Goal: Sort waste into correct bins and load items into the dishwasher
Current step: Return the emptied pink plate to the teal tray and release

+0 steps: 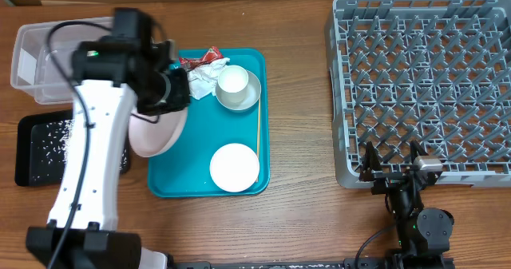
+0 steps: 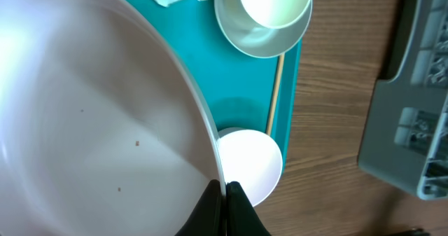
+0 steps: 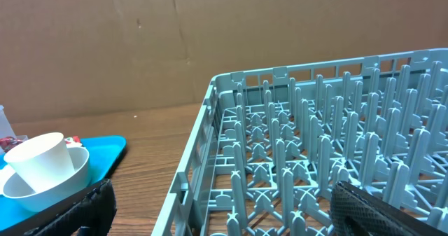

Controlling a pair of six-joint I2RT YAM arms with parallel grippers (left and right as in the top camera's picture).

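Observation:
My left gripper (image 2: 225,188) is shut on the rim of a large pale pink bowl (image 1: 156,132), held over the left side of the teal tray (image 1: 249,178); the bowl fills the left wrist view (image 2: 91,124). On the tray stand a white cup (image 1: 232,81) inside a grey-green bowl (image 1: 251,96), a small white plate (image 1: 235,167), a wooden chopstick (image 1: 258,129) and crumpled paper with a red wrapper (image 1: 204,69). My right gripper (image 1: 393,167) is open and empty at the front edge of the grey dishwasher rack (image 1: 423,85).
A clear plastic bin (image 1: 36,61) stands at the back left. A black tray (image 1: 40,149) with white crumbs lies in front of it. The rack's prongs fill the right wrist view (image 3: 315,152).

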